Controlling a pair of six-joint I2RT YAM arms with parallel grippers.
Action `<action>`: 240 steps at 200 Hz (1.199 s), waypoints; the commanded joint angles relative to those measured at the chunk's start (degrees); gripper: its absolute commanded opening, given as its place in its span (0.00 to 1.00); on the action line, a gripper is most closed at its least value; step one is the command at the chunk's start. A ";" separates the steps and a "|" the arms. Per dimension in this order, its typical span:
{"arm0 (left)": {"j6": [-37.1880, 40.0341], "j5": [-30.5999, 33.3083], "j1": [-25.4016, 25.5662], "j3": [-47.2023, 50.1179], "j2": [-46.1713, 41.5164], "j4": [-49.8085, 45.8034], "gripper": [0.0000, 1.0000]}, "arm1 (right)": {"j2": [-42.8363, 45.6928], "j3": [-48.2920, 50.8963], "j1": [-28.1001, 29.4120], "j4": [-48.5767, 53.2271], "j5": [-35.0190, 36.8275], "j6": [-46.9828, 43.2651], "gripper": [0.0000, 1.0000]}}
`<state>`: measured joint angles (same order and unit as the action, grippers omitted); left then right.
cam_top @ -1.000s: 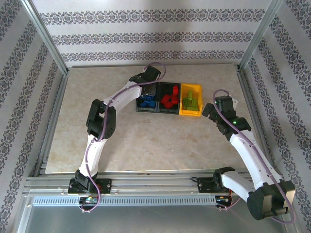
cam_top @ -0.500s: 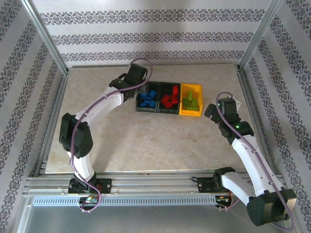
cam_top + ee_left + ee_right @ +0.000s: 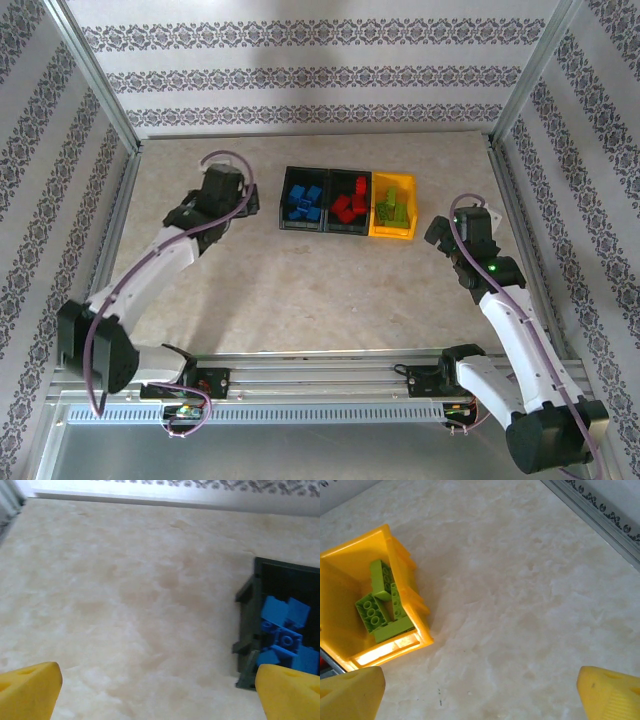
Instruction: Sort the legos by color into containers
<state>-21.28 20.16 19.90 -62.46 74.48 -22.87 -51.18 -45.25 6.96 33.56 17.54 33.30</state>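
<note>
Three joined bins stand in a row at the back middle of the table. The left black bin (image 3: 303, 201) holds blue legos (image 3: 302, 200), the middle black bin (image 3: 349, 203) holds red legos (image 3: 350, 203), and the yellow-orange bin (image 3: 392, 207) holds lime green legos (image 3: 392, 207). My left gripper (image 3: 243, 198) hovers left of the bins, open and empty; the black bin (image 3: 250, 625) with blue legos (image 3: 285, 640) sits to its right. My right gripper (image 3: 440, 232) is right of the yellow-orange bin (image 3: 350, 575), open and empty, with green legos (image 3: 382, 602) inside the bin.
Aluminium frame rails (image 3: 110, 215) border the table on the left, right (image 3: 520, 200) and near edge. A patterned wall (image 3: 320, 75) rises at the back. The marble tabletop (image 3: 320, 290) spreads out before the bins.
My left arm has pulled back from over the blue bin, swinging left and away from the bins. The right arm has barely moved.
</note>
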 commanded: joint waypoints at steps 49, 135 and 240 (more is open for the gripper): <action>-2.18 3.55 -9.66 15.88 -16.50 4.15 1.00 | -0.72 1.61 -1.17 -2.82 -0.06 1.17 0.98; -0.19 -2.67 -20.47 29.60 -17.66 21.24 1.00 | 3.14 12.97 -1.52 -22.43 2.73 -5.73 0.98; 15.85 -8.68 -21.90 37.46 -5.86 53.09 1.00 | -0.24 23.52 -1.76 -48.46 3.60 -22.88 0.98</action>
<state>-11.09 14.76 -1.15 -25.85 65.69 18.70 -49.39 -22.74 6.09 -6.02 21.19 16.40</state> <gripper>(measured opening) 0.994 0.984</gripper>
